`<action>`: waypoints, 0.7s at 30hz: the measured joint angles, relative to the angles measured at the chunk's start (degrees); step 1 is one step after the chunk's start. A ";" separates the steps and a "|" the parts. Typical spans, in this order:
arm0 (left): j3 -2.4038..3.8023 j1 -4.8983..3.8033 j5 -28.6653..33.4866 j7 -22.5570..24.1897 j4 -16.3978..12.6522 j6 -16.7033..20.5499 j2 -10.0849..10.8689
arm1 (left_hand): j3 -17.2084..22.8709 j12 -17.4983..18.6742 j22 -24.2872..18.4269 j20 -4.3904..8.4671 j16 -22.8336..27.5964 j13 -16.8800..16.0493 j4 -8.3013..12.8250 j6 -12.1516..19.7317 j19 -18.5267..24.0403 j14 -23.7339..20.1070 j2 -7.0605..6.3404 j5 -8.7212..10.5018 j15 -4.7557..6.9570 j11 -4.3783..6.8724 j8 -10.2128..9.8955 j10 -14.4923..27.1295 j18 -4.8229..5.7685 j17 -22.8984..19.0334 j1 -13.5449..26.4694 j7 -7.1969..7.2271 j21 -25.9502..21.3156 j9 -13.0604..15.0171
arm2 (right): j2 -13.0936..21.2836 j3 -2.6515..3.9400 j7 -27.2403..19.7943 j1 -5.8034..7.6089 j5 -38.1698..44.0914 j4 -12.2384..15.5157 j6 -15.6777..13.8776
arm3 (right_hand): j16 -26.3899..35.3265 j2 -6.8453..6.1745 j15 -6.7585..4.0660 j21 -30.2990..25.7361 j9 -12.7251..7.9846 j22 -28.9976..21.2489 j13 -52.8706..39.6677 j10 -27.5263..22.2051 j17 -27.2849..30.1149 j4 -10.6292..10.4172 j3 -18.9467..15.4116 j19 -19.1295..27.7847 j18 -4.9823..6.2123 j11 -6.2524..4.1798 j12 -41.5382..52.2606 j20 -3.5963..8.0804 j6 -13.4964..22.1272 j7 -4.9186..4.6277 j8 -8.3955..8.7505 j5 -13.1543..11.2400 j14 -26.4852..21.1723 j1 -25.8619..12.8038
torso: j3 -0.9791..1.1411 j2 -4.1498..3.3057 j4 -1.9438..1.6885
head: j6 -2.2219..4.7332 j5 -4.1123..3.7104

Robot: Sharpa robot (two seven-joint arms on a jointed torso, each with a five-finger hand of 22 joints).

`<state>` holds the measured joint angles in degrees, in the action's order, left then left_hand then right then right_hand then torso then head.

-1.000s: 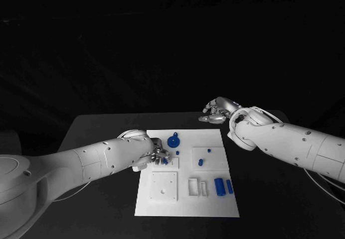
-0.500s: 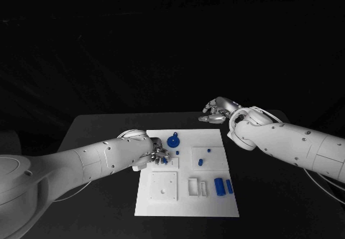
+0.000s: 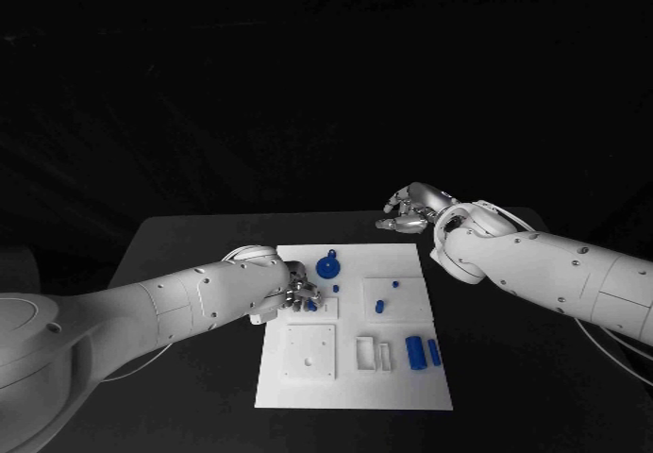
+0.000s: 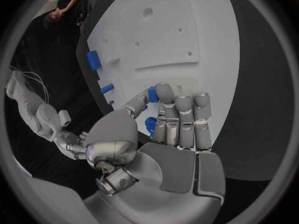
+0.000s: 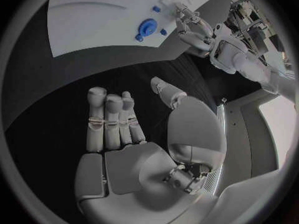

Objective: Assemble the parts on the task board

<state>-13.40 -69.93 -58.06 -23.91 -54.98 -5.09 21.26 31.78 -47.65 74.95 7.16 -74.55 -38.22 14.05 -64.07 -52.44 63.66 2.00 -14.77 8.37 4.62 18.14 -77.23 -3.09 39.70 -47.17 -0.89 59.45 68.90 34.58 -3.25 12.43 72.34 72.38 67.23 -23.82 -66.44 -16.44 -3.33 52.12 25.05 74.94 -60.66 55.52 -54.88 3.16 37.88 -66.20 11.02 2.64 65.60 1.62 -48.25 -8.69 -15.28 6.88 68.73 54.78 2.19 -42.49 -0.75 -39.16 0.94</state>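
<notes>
While pinched, blue part (image 3: 311, 305) within left hand (image 3: 297, 296)

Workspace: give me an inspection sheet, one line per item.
Surface: black table, bare round the board.
Job's things: white task board mid-table; round blue part at its far end, two blue bars at its near right, small blue pieces between.
Clutter: nothing seen.
Hands: left hand over the board's left edge, fingers curled round a small blue part; right hand beyond the board's far right corner, open, holding nothing.
Cables: thin wires along the right arm.
Surroundings: dark.
</notes>
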 measured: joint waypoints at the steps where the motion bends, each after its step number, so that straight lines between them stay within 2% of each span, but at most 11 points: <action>1: 0.01 0.01 0.00 0.00 0.00 -0.01 0.01 | 0.00 0.00 0.00 0.00 0.00 0.00 0.00 0.00 0.00 0.00 0.00 -0.05 0.00 0.00 0.00 0.00 0.00 0.00 0.00 0.00 0.00 0.00 | 0.00 0.00 0.00 0.00 0.00 0.00 0.00 | 0.00 0.00 0.00 0.00 0.00 0.01 0.00 0.00 0.00 0.00 0.00 0.00 0.01 0.00 0.00 0.00 0.00 0.00 0.00 0.00 0.00 0.00 | 0.00 0.00 0.00 | -0.02 0.01; 18: 0.02 0.15 0.03 0.14 0.20 0.04 0.00 | -0.07 0.00 -0.01 0.00 0.00 0.00 0.07 0.00 0.00 0.00 0.00 -0.04 0.00 0.00 -0.01 0.00 0.00 -0.12 0.00 0.00 0.00 0.20 | 0.01 0.00 0.00 -0.01 0.00 0.00 0.01 | 0.00 0.00 0.00 0.00 0.00 0.00 0.09 0.01 0.00 0.00 0.00 0.00 0.00 0.01 0.00 0.00 -0.01 0.01 0.00 0.00 0.00 0.00 | 0.02 -0.01 0.04 | 0.02 0.01; 21: 0.02 0.16 0.06 0.19 0.24 0.04 -0.02 | -0.06 -0.27 -0.01 0.00 0.00 0.13 0.06 0.00 0.00 0.00 0.00 0.48 0.00 -0.01 -1.02 -0.17 0.00 -0.26 0.00 0.00 0.00 0.05 | 0.01 0.00 0.00 -0.01 0.00 0.00 0.01 | 0.00 0.00 0.00 0.00 0.00 0.00 0.10 0.02 0.00 0.00 0.00 0.00 0.00 0.01 -0.01 0.00 -0.01 0.01 0.00 0.00 0.00 0.00 | 0.02 -0.01 0.04 | -0.02 0.00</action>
<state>-13.39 -69.77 -58.00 -23.72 -54.74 -5.05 21.23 31.72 -47.92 74.93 7.16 -74.55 -38.09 14.11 -64.07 -52.43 63.66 2.00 -14.29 8.37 4.62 17.12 -77.40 -3.09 39.44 -47.17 -0.90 59.45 68.95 34.59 -3.25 12.42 72.33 72.38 67.23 -23.81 -66.44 -16.44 -3.33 52.12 25.05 74.94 -60.56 55.53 -54.88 3.16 37.88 -66.20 11.02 2.64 65.59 1.61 -48.27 -8.68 -15.28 6.88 68.73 54.78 2.21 -42.50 -0.71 -39.18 0.94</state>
